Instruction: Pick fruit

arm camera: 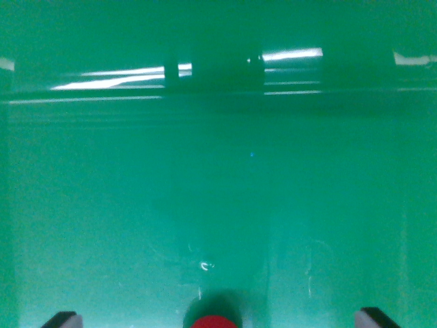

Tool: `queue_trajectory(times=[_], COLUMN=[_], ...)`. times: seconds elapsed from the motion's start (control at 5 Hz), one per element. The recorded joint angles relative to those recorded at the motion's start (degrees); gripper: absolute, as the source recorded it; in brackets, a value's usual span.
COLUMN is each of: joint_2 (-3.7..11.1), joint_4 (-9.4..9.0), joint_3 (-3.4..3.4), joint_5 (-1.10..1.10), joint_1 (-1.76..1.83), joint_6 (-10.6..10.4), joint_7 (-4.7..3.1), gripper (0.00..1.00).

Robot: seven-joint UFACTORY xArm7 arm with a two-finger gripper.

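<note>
The whole wrist view is filled by a shiny green bin (102, 205). On the wrist view's left, at the bottom edge, the dark tip of one finger (63, 319) is seen. It is held just above the green floor. Between the two tips, at the bottom middle, a small red fruit (214, 322) is seen, with a dark shadow around it. Only its top is shown, so its kind cannot be told. On the wrist view's right, the other finger tip is seen at the bottom edge. The gripper (217, 318) is spread wide, and nothing is held in it. The fruit is not touched by either tip. Across the top, the bin's back wall is lit by bright white streaks.
</note>
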Motion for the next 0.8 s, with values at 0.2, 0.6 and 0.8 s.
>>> queue_trajectory(times=[0.2,0.6,0.8], joint_2=[0.00,0.33,0.62], joint_4=[0.00,-1.91,-3.62], joint_3=[0.00,0.15,0.28], joint_5=[0.00,-0.17,-0.32], joint_1=[0.00,-0.01,-0.01], joint_6=[0.00,-2.11,-3.99], joint_7=[0.00,0.03,0.06], gripper=[0.00,0.00,0.00])
